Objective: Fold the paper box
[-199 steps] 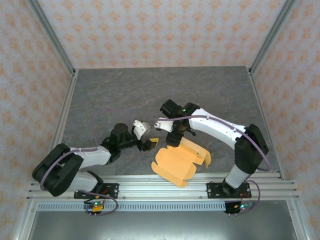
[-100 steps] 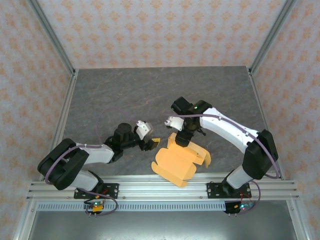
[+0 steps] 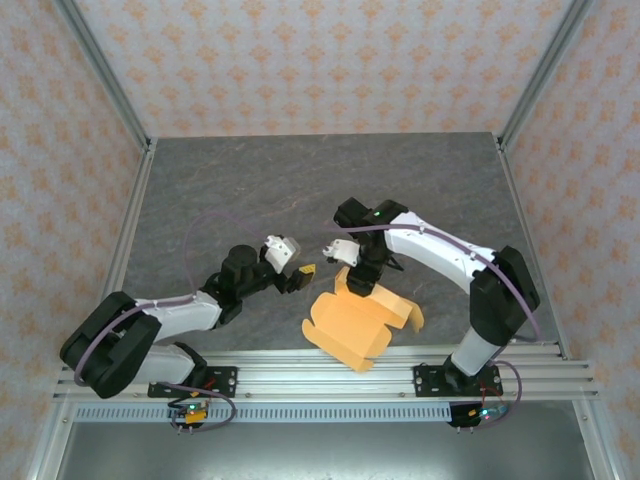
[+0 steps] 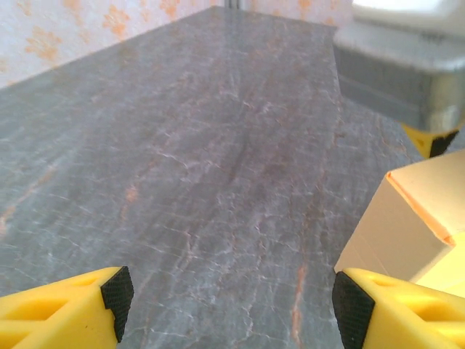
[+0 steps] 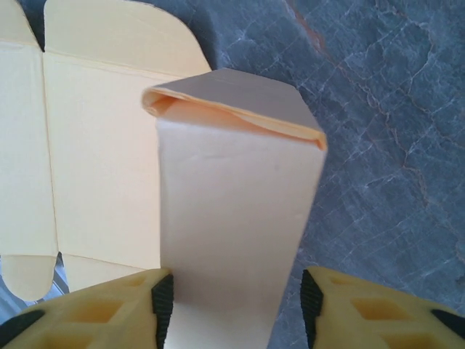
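Currently your box (image 3: 360,322) lies on the table (image 3: 250,190) near the front edge, between the two arms and closer to the right one. Most of the sheet is flat, with side flaps spread out. One flap (image 5: 232,196) on its far-right edge stands up, doubled over at the top.

Your right claw (image 3: 357,282) is down over that raised flap, a jaw on each side of it. In the right wrist view the left pad (image 5: 163,302) looks to be against the flap's edge, while a sliver of table shows beside the other pad. I cannot tell whether it has actually pinched the card.

Your left claw (image 3: 300,276) hangs just left of the box with its jaws wide apart and nothing between them but table. The box's near corner sits just beside its right finger.

Expect the card to be very light, thin and springy. It will likely slide on the stone if you push it sideways, and a raised flap will probably fall back once released. Hard squeezing could buckle or crease it off the score line.

Take hold low on the raised flap, near its fold line, not at the loose doubled top. Use the free claw to pin the flat panel beside that fold so the sheet cannot skate or lift.
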`<state>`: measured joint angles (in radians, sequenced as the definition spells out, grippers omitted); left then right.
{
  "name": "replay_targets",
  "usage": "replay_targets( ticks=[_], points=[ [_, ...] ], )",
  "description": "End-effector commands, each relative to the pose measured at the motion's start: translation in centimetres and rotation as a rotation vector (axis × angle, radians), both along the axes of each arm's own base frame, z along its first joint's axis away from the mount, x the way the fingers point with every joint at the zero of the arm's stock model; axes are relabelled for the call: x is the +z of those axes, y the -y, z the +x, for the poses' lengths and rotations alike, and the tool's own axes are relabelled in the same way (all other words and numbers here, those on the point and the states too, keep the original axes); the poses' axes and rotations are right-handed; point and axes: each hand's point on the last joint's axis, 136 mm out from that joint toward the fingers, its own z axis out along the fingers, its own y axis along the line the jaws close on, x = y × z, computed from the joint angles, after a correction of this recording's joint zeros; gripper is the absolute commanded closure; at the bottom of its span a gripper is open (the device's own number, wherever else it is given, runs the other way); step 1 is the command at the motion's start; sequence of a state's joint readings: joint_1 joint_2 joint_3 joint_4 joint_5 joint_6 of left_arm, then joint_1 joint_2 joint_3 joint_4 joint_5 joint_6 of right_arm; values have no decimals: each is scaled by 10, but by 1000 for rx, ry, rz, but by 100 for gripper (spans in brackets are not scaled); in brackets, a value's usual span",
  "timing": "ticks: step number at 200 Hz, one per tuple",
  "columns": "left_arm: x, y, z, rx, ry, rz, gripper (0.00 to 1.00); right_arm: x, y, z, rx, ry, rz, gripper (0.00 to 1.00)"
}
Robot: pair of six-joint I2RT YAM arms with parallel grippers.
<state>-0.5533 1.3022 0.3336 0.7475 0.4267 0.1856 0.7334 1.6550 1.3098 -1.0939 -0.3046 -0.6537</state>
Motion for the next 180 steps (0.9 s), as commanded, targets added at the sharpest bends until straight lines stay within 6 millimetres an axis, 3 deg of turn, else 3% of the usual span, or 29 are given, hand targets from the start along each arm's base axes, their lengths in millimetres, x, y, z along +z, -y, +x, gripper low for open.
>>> replay_targets(
  ticks=[1, 32, 78, 96, 109, 140, 180],
  points=[
    [-1, -15, 6, 71, 12, 24, 24, -3, -6, 25, 38, 106, -39, 53],
    [-3, -21, 8, 91, 3, 22, 24, 5, -16, 49, 98, 180, -48, 54],
    [-11, -14, 5, 54, -30, 6, 24, 7, -36, 84, 160, 255, -65, 57],
    [-15, -13, 7, 55, -32, 5, 25, 21, -51, 92, 138, 307, 23, 48],
    [-15, -13, 10, 59, -29, 8, 25, 35, -57, 93, 120, 337, 84, 39],
    [-15, -15, 12, 75, -28, 22, 25, 59, -56, 75, 106, 316, 160, 32],
    [-15, -21, 10, 104, -36, 25, 24, 31, -23, 59, 111, 253, 4, 29]
  ],
)
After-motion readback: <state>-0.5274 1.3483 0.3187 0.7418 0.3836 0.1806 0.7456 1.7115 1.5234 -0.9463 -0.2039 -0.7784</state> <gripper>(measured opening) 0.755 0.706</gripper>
